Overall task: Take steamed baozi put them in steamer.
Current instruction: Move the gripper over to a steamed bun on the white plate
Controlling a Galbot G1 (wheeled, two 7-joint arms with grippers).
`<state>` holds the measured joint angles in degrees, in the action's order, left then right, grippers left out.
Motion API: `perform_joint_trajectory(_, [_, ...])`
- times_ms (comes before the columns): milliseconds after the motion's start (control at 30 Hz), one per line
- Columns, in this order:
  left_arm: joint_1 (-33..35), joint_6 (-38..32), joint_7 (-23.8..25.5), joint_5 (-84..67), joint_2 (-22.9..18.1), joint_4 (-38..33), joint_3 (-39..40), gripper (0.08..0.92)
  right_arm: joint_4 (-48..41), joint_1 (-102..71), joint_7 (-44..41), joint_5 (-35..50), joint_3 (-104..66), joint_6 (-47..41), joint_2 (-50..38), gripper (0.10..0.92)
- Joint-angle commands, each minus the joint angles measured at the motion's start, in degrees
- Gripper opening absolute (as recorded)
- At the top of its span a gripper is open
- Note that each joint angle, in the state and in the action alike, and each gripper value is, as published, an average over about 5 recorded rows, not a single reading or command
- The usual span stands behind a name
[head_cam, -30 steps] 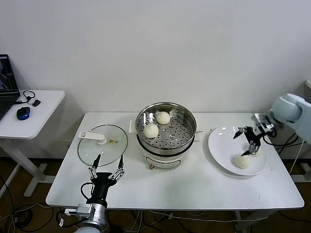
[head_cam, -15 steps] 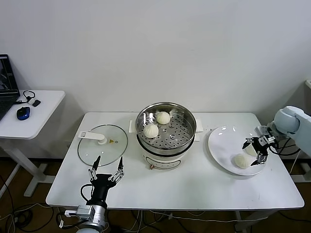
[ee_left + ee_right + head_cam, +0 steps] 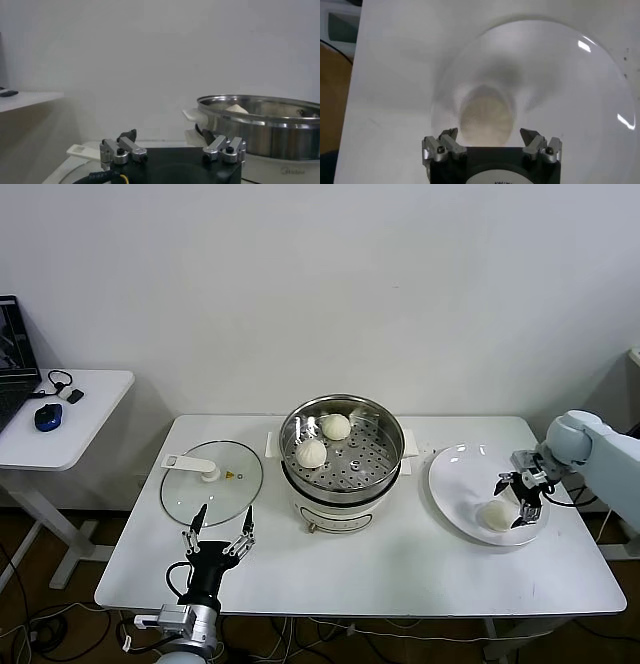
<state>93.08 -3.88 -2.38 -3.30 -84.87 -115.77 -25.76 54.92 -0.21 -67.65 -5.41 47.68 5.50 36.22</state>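
Note:
The shiny steamer (image 3: pixel 372 459) stands mid-table on its white base, with two steamed baozi (image 3: pixel 311 452) (image 3: pixel 336 426) inside. A third baozi (image 3: pixel 494 515) lies on the white plate (image 3: pixel 460 484) at the right. My right gripper (image 3: pixel 520 496) hangs low over the plate's right part, just beside that bun. In the right wrist view a baozi (image 3: pixel 486 117) rests on the plate (image 3: pixel 560 75) between my right gripper's (image 3: pixel 490 134) open fingers, untouched. My left gripper (image 3: pixel 218 529) is parked open near the table's front edge. From the left wrist view the left gripper (image 3: pixel 172 145) is empty, and the steamer (image 3: pixel 260 122) rises beyond it.
A glass lid (image 3: pixel 212 474) with a white handle lies flat left of the steamer. A small side table (image 3: pixel 60 429) with a blue mouse (image 3: pixel 47 416) stands at far left. Cables hang off the table's right edge by my right arm.
My right gripper has come down and shifted a little to the right over the plate, ending close to the bun, still open. The left arm has not moved.

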Motion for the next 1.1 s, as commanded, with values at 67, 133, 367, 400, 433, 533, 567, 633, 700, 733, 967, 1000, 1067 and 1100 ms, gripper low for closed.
perform_joint_trajectory(67, [-0.3, 0.1, 0.0, 0.0, 0.0, 0.2, 0.1, 0.823, -2.7, -1.4, 0.0, -2.0, -1.4, 0.2, 2.5, 0.823])
perform_joint_trajectory(133, [-0.3, 0.2, 0.0, 0.0, 0.0, 0.3, 0.1, 0.823, -2.7, -1.5, -0.1, -2.0, -1.4, 0.2, 2.5, 0.823])
perform_joint_trajectory(367, [-0.5, 0.2, 0.0, 0.0, 0.0, 0.4, 0.1, 0.823, -2.7, -1.8, -0.2, -1.9, -1.5, 0.1, 2.8, 0.823])
perform_joint_trajectory(400, [-0.5, 0.3, 0.0, 0.0, 0.0, 0.4, 0.1, 0.823, -2.7, -1.8, -0.2, -1.9, -1.6, 0.0, 2.8, 0.823])
perform_joint_trajectory(433, [-0.5, 0.3, 0.0, 0.0, 0.0, 0.4, 0.1, 0.823, -2.7, -1.8, -0.3, -1.9, -1.6, 0.0, 2.8, 0.823])
perform_joint_trajectory(533, [-0.6, 0.3, 0.0, 0.0, -0.1, 0.4, 0.1, 0.823, -2.7, -1.7, -0.4, -2.0, -1.6, -0.1, 2.8, 0.823])
perform_joint_trajectory(567, [-0.6, 0.3, 0.0, 0.0, -0.1, 0.4, 0.2, 0.823, -2.7, -1.7, -0.5, -2.0, -1.6, -0.1, 2.8, 0.823])
perform_joint_trajectory(633, [-0.6, 0.3, 0.0, 0.0, -0.1, 0.5, 0.2, 0.823, -2.6, -1.8, -0.7, -2.0, -1.6, -0.2, 2.7, 0.822])
perform_joint_trajectory(700, [-0.5, 0.3, 0.0, 0.0, -0.1, 0.5, 0.2, 0.823, -2.5, -1.9, -0.8, -1.9, -1.7, -0.3, 2.6, 0.816])
perform_joint_trajectory(733, [-0.5, 0.3, 0.0, 0.0, -0.1, 0.5, 0.2, 0.823, -2.4, -1.9, -0.8, -1.9, -1.7, -0.3, 2.6, 0.803])
perform_joint_trajectory(967, [-0.5, 0.3, 0.0, 0.0, -0.1, 0.5, 0.1, 0.823, -2.1, -1.7, -0.9, -1.7, -2.0, -0.3, 2.4, 0.692])
perform_joint_trajectory(1000, [-0.5, 0.3, 0.0, 0.0, -0.1, 0.5, 0.1, 0.823, -2.0, -1.6, -0.9, -1.6, -1.9, -0.3, 2.3, 0.684])
perform_joint_trajectory(1067, [-0.6, 0.3, 0.0, 0.0, -0.1, 0.6, 0.1, 0.823, -1.7, -1.4, -1.0, -1.4, -1.8, -0.3, 2.2, 0.673])
perform_joint_trajectory(1100, [-0.6, 0.3, 0.0, 0.0, -0.2, 0.6, 0.1, 0.823, -1.3, -1.1, -1.0, -1.2, -1.5, -0.2, 2.0, 0.671])
